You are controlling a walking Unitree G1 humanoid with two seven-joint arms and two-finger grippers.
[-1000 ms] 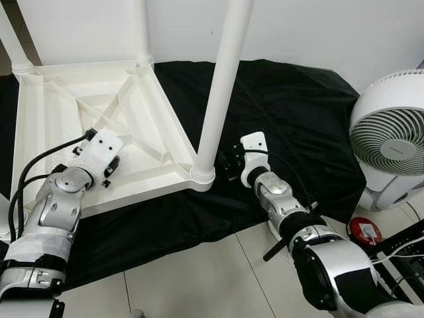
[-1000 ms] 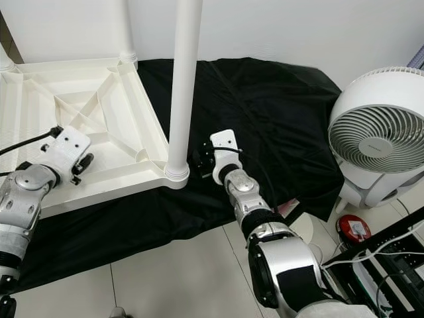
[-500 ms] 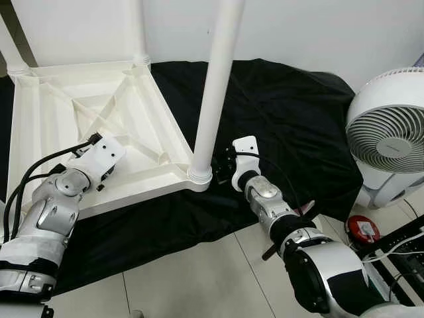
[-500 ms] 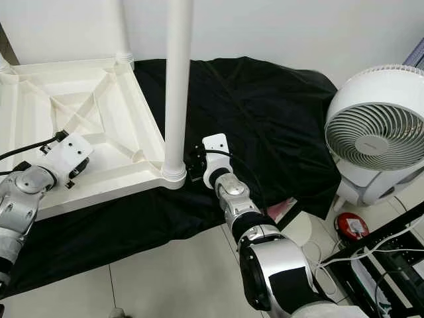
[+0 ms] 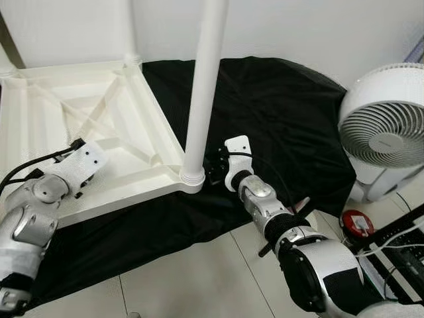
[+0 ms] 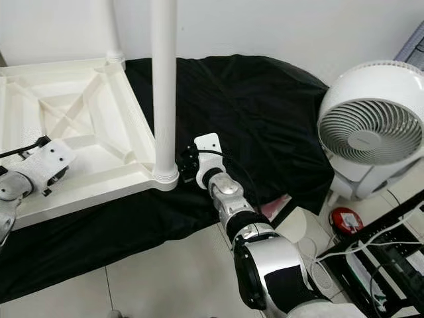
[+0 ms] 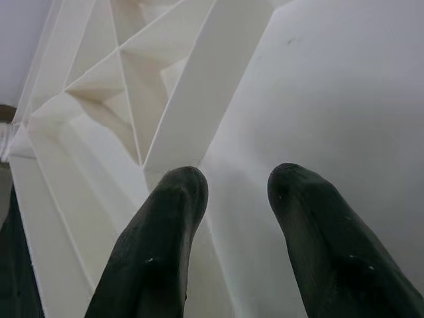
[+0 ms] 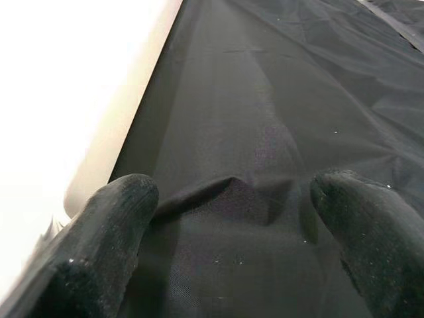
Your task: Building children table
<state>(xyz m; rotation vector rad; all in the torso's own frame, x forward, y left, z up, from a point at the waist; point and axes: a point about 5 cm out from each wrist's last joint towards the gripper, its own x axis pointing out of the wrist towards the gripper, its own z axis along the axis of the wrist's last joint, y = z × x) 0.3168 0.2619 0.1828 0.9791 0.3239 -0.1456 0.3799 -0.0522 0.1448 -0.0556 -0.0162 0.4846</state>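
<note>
Black cloth [image 5: 278, 119] carries the upturned table [image 5: 79, 126], leg [image 5: 202, 86] vertical.

We see a plain white wall [image 5: 318, 26] behind a black cloth [image 5: 278, 112] spread over a work table on a pale tiled floor [image 5: 192, 278]. At the cloth's right edge stands a white fan [image 5: 384, 132], a small red object [image 5: 356, 223] beside its base.

Home rm: tiled floor [image 5: 199, 278], white fan [image 5: 387, 132], plain wall [image 5: 318, 26].
</note>
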